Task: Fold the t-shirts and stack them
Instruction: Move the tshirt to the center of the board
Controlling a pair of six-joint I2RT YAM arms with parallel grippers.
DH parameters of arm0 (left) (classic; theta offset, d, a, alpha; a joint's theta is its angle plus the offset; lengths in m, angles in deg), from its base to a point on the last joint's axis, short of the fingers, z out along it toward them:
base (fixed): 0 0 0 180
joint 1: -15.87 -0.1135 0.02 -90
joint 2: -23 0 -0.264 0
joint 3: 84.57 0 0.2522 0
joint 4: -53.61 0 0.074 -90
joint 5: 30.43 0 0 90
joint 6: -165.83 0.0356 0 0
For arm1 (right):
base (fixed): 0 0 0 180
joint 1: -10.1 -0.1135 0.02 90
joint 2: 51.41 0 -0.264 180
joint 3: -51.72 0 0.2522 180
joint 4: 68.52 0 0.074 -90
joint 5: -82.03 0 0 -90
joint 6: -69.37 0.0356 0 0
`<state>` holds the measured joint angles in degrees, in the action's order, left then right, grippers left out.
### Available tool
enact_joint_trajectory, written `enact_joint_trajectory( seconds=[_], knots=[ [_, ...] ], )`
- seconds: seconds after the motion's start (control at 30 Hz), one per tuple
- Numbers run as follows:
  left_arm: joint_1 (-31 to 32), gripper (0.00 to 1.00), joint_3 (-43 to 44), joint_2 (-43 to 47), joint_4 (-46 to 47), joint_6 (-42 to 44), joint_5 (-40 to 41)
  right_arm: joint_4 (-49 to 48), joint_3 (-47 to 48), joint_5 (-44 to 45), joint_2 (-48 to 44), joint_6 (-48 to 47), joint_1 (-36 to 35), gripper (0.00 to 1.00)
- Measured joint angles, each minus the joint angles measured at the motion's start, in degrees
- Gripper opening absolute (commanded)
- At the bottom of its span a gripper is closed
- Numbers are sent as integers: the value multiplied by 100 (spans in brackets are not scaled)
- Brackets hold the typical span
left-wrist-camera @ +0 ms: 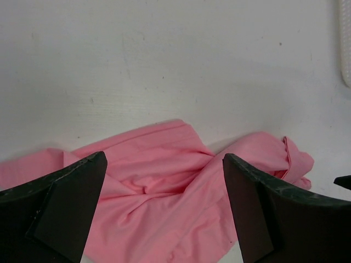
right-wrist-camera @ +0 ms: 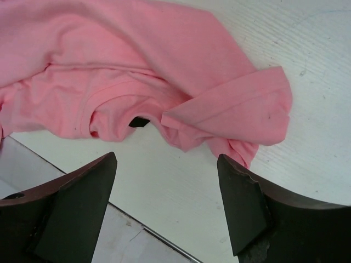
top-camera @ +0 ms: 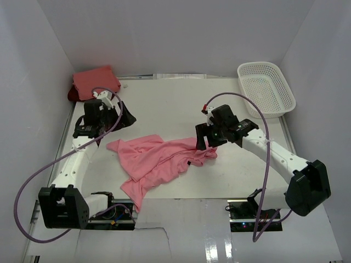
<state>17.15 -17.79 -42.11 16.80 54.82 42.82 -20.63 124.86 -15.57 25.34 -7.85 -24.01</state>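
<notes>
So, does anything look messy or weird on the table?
Yes. The rose pink t-shirt lies crumpled and twisted mid-table, not folded, one end trailing past the white mat at its near edge. The salmon t-shirt sits on the dark red one in the far left corner.

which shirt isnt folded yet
The rose pink shirt, lying crumpled and spread out in the middle. The salmon shirt sits folded in the far left corner, on the dark red one.

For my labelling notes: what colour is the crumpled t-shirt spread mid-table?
The t-shirt is plain rose pink; right wrist view shows it best.
</notes>
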Motion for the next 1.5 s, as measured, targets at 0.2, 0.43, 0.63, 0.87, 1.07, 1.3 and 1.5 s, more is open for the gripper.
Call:
enact_joint_trajectory(
  seconds=[0.2, 0.43, 0.63, 0.87, 1.07, 1.3, 1.5],
  knots=[
    [35, 97, 188, -979, -535, 0, -4, -17, -348, 319, -236, 188, -44, 76],
    [190, 97, 363, -1941, -848, 22, 37, -240, -507, 363, 358, 269, -48, 79],
    [483, 92, 452, -2540, -986, 63, 46, -553, -437, 332, 1110, 291, -59, 71],
    [684, 62, 444, -2935, -1097, 116, 15, -603, 651, 306, 2090, 203, -83, 8],
    [686, 16, 450, -3056, -1097, 127, 9, -621, 2173, -186, 2614, 118, -291, 8],
    [682, 1, 492, -3329, -1187, 94, 229, -1029, 1056, -1137, 1255, 7, -861, 8],
    [621, 0, 557, -3340, -1268, 74, 492, -295, -564, -564, 514, 94, -723, 8]
  ],
)
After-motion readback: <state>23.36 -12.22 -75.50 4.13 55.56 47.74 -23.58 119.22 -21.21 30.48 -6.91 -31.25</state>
